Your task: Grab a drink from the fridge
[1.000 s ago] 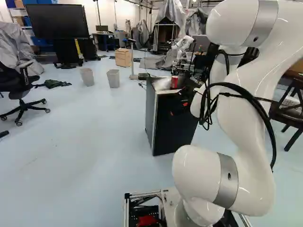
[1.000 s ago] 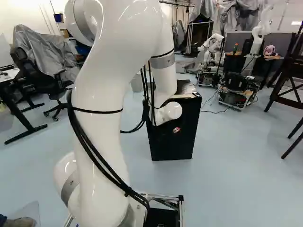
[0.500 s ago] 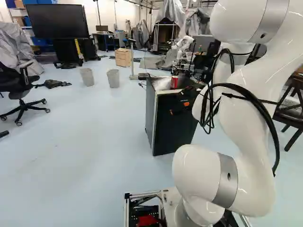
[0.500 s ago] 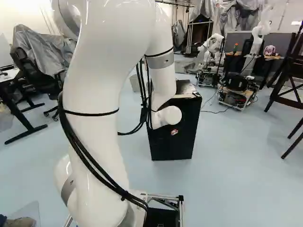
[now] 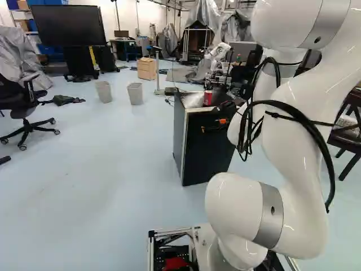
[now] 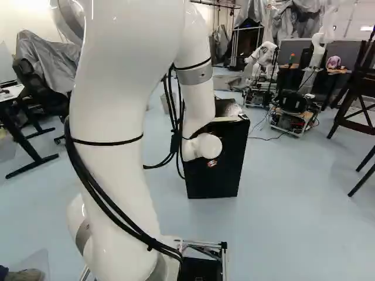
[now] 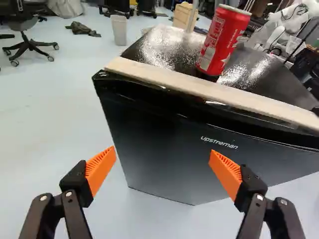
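Wrist view shows your gripper spread wide, so you'd best ease it slowly toward the left edge of the fridge door.

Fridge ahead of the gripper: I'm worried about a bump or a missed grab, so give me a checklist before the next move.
1. Gripper open and empty: ok, fingers apart with nothing between them.
2. Red can standing on the fridge: ok, upright on its top.
3. Can between the fingers: not ok, it stands beyond them, behind the pale strip along the top's front edge.
4. Fridge door open for a drink inside: not ok, it looks closed.
5. Drinks inside the fridge: cannot tell, the interior is hidden.
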